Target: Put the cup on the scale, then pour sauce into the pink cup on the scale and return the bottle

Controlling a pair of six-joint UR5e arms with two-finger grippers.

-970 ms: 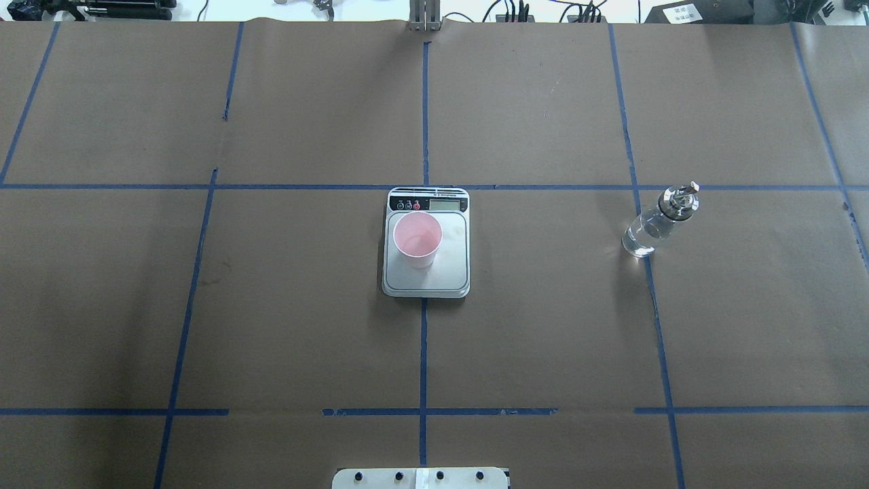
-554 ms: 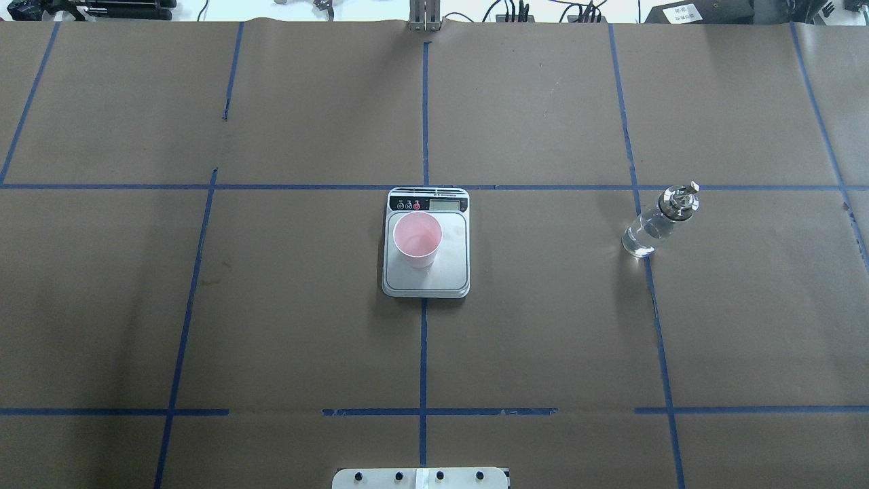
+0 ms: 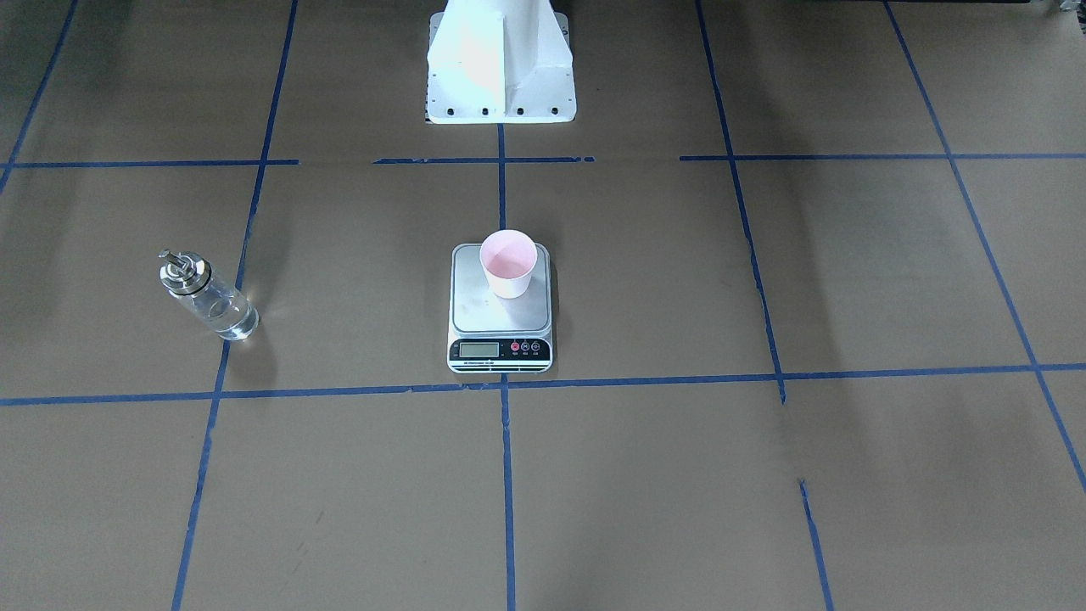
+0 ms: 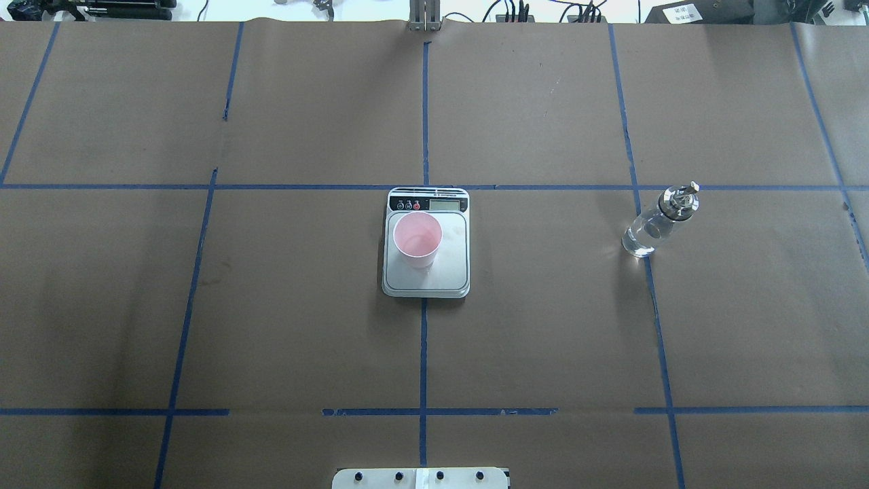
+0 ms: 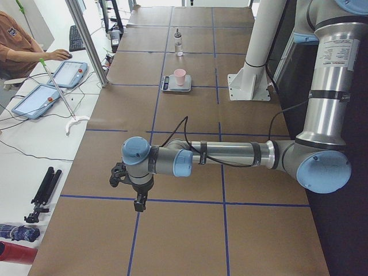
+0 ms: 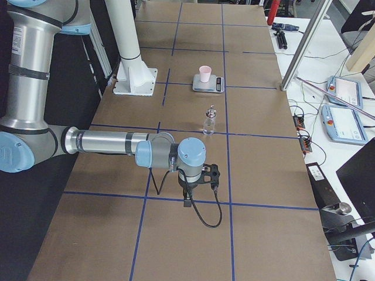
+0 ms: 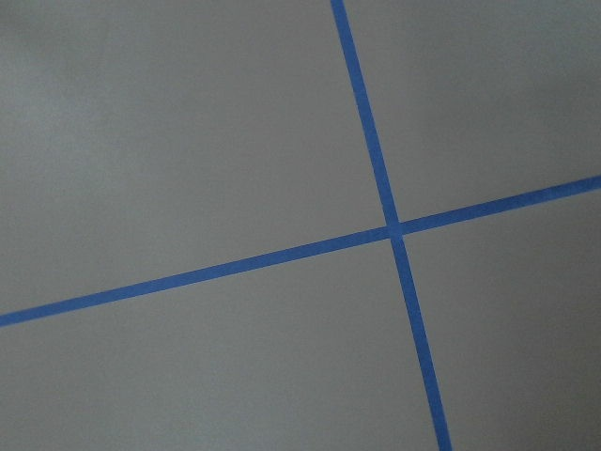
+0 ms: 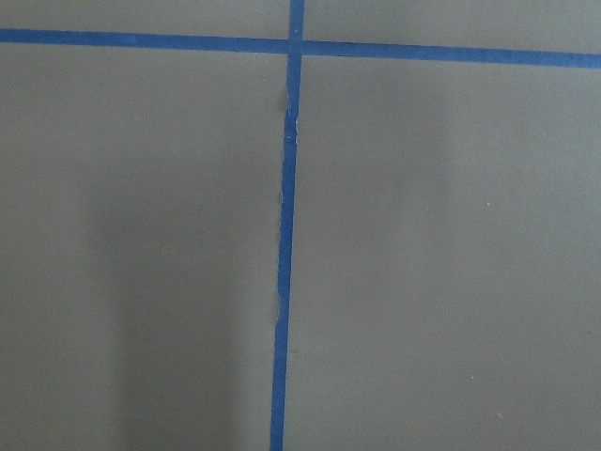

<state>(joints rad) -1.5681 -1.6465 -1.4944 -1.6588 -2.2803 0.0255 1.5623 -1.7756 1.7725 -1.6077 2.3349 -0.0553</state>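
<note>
The right gripper (image 6: 186, 203) hangs pointing straight down over a blue tape crossing (image 8: 296, 45) near the table's (image 4: 543, 339) right end. It holds nothing, but whether its jaws are parted I cannot tell from this side view. Its forearm lies low and level, reaching out from the base. Beyond it, towards the middle, the bottle (image 6: 208, 122) stands upright on its base, its long axis vertical and its spout pointing up. Further on, the cup (image 4: 417, 239) sits upright on the scale (image 4: 449, 273). The left gripper (image 5: 138, 205) hangs the same way at the opposite end, its jaws equally unreadable. The right arm is clearly the nearer one to take the bottle.
</note>
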